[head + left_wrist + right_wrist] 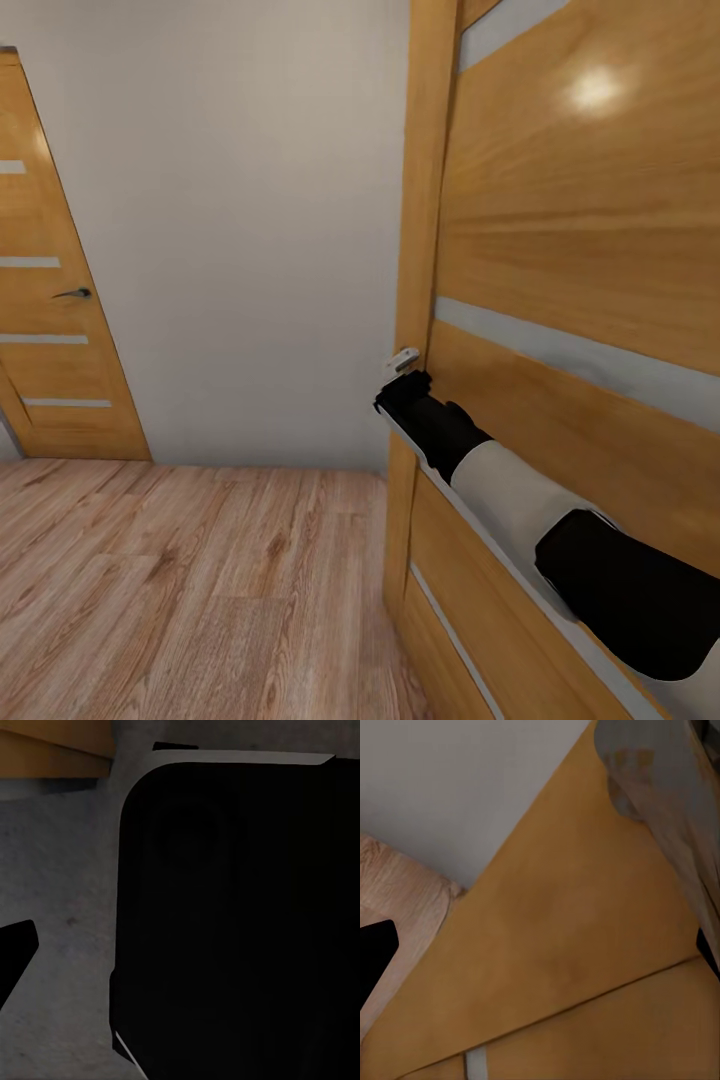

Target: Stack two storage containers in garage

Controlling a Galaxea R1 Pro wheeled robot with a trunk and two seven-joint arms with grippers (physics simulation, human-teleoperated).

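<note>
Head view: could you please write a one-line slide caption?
Right arm reaching to a honey-coloured wooden door above light wood plank flooring.

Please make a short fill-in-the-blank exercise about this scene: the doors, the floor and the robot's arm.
1. The right arm reaches toward the edge of a wooden ____ close on the right.
2. A second door, at the far left, has a dark ____ on it.
3. The floor in the head view is made of light wood ____.
4. The wall between the two doors is plain and ____ in colour.

Missing words: door; handle; planks; white
</note>
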